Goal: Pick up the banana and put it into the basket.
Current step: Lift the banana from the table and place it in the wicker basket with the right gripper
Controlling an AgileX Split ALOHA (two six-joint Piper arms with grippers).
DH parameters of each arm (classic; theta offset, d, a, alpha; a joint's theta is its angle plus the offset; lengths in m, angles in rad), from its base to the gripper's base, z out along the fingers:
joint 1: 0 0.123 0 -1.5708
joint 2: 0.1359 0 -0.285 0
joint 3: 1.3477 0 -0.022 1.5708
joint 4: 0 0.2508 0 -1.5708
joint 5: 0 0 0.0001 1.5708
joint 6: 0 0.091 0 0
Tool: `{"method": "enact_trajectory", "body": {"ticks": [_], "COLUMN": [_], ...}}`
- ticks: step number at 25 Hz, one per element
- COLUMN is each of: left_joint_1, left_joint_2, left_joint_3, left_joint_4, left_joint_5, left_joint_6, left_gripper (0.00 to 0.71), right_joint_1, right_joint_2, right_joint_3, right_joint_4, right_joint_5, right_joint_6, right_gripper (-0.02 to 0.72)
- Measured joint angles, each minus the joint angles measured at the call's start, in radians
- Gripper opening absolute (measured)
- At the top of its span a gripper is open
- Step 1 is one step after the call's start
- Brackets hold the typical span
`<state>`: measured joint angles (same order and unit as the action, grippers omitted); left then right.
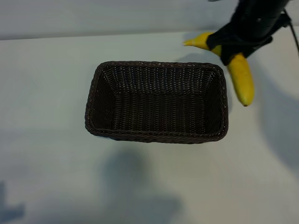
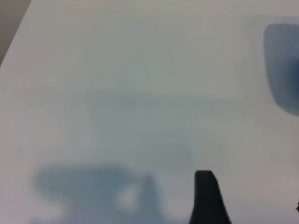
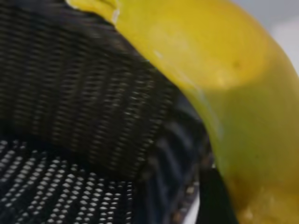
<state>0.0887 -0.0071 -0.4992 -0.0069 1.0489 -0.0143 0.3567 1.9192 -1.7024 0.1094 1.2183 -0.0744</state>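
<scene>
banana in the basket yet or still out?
Out. The banana hangs in the right pincer above the table, beside the basket's far right corner; nothing lies inside the basket.

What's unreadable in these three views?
- Exterior: the banana's middle and the right gripper's jaws, hidden by the arm's own body.
- Right wrist: banana fills the upper right of the frame, cut off by the edges; only part of the basket shows.
- Left wrist: only bare table and one fingertip.
</scene>
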Motion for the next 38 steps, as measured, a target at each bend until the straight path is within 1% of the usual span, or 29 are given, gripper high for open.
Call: {"method": "enact_trajectory", "body": {"ticks": [2,6,8,12,13,16,18,21,26,31,38], "left_joint_1": [0.0,0.0,0.0,0.0,0.0,0.0,0.0,0.0,0.0,0.0,0.0], "left_joint_2": [0.0,0.0,0.0,0.0,0.0,0.0,0.0,0.0,0.0,0.0,0.0], "left_joint_3": [0.0,0.0,0.0,0.0,0.0,0.0,0.0,0.0,0.0,0.0,0.0], "left_joint_4": [0.0,0.0,0.0,0.0,0.0,0.0,0.0,0.0,0.0,0.0,0.0], "left_joint_5": [0.0,0.0,0.0,0.0,0.0,0.0,0.0,0.0,0.0,0.0,0.0], "left_joint_6": [0.0,0.0,0.0,0.0,0.0,0.0,0.0,0.0,0.0,0.001,0.001], "left_gripper": [0.49,0.49,0.49,0.49,0.49,0.49,0.49,0.49,0.49,0.49,0.49], "right_joint_1": [0.037,0.118,0.161,0.244,0.262,0.308,0.331,0.35,0.351,0.351,0.351], "right_joint_2": [0.014,0.05,0.054,0.054,0.054,0.054,0.054,0.054,0.083,0.144,0.208], "right_joint_3": [0.0,0.0,0.0,0.0,0.0,0.0,0.0,0.0,0.0,0.0,0.0], "right_joint_4": [0.0,-0.006,-0.023,-0.078,-0.087,-0.109,-0.109,-0.104,-0.109,-0.116,-0.119], "right_joint_5": [0.001,0.001,-0.017,-0.1,-0.122,-0.182,-0.217,-0.253,-0.267,-0.301,-0.308], "right_joint_6": [-0.034,-0.165,-0.225,-0.313,-0.346,-0.457,-0.504,-0.518,-0.516,-0.516,-0.516], "right_gripper": [0.434,0.433,0.433,0.433,0.433,0.433,0.433,0.433,0.433,0.433,0.433]}}
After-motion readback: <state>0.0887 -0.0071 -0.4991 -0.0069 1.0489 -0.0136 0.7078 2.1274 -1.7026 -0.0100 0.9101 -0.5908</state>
